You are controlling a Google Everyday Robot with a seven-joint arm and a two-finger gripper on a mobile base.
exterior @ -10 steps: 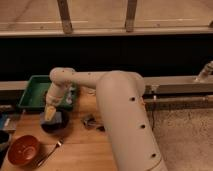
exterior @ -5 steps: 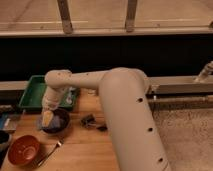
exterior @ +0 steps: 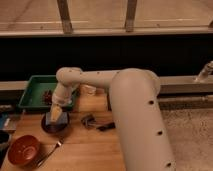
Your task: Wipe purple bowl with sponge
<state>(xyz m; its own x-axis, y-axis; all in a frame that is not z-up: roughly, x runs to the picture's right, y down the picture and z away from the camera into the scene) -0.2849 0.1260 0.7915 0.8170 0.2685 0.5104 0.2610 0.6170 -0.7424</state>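
Small round bowl of very dark purple, almost black (exterior: 52, 126), standing on the pale wooden tabletop (exterior: 90, 147) near its left part, just in front of a green plastic tray (exterior: 31, 91) that sits at the back edge. Reaching down into that bowl from the upper right, a thick cream-white robot arm (exterior: 135, 110), elbow filling the middle of the view, forearm angled left and down. At its end the two-finger gripper (exterior: 56, 114), low over the bowl's mouth and hiding most of the inside. Pinched between the fingers, a small blue-grey block of sponge (exterior: 56, 118), seemingly pressed into or against the bowl's inner surface, though actual contact hard to confirm from this angle. Judged by this: pick-up of the sponge done, bowl reached, wiping apparently under way or just about to start; no telling how much of the interior has been covered. Probably left: rubbing around the inside, then lifting clear. Nearby, untouched: an orange-red bowl of similar size (exterior: 22, 150) at the lower left, a metal fork (exterior: 50, 151) lying beside it, and a few small dark objects (exterior: 95, 122) on the wood just right of the purple bowl, too indistinct to name. Something dark red inside the tray, not identifiable.
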